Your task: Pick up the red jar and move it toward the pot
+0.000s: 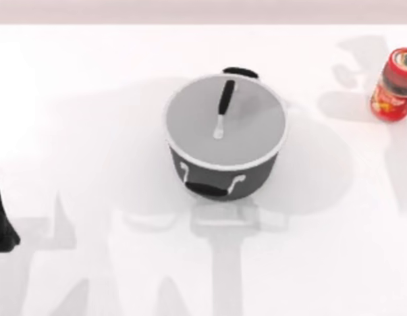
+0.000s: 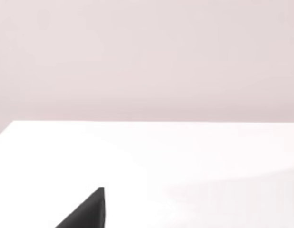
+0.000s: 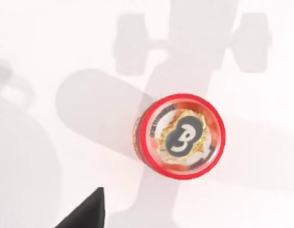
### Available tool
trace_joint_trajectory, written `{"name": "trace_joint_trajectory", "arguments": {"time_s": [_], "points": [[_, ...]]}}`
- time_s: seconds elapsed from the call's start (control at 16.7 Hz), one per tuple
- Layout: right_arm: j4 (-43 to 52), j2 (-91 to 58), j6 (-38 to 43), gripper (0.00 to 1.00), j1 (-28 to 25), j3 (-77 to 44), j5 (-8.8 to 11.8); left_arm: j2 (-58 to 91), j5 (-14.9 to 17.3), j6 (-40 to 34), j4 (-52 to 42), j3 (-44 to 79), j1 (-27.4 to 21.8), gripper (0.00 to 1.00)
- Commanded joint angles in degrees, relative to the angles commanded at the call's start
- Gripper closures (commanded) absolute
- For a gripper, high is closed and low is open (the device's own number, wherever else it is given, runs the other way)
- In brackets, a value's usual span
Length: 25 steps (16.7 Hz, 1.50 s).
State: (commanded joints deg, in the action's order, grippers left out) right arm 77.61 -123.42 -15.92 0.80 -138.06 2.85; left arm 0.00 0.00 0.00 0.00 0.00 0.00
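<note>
Red jar (image 1: pixel 393 84) stands upright at the tabletop's (image 1: pixel 91 79) right edge, toward the far right corner, untouched. In our right wrist view we look straight down on its red lid (image 3: pixel 179 136), with a round label bearing a dark emblem; the jar rests on the white surface, nothing gripping it. One dark fingertip (image 3: pixel 87 211) of our right gripper shows in that view, apart from the jar; we cannot tell whether the pincer is open or closed.

The pot (image 1: pixel 224 135) sits mid-table, grey lid on, black lid handle (image 1: pixel 225 99) on top, side handles at its far and near sides. Pot and jar are well apart.

Our left arm (image 1: pixel 2 220) is parked at the tabletop's left edge; its pincer state cannot be told either.
</note>
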Motion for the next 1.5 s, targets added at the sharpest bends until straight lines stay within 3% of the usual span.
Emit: {"name": "trace_joint_trajectory", "arguments": {"time_s": [0.42,0.72,1.2,1.5], "points": [[19.4,-31.7,-4.7,0.00,0.0,-37.0,1.0,0.0,0.0,0.0,0.0,0.0,0.0,0.00],[25.6,-42.7,-6.5,0.00,0.1,-51.4,1.4,0.0,0.0,0.0,0.0,0.0,0.0,0.00],[26.0,-43.8,-6.6,0.00,-0.1,-52.7,1.4,0.0,0.0,0.0,0.0,0.0,0.0,0.00],[20.3,-40.0,-6.4,0.00,-0.1,-43.3,1.4,0.0,0.0,0.0,0.0,0.0,0.0,0.00]]}}
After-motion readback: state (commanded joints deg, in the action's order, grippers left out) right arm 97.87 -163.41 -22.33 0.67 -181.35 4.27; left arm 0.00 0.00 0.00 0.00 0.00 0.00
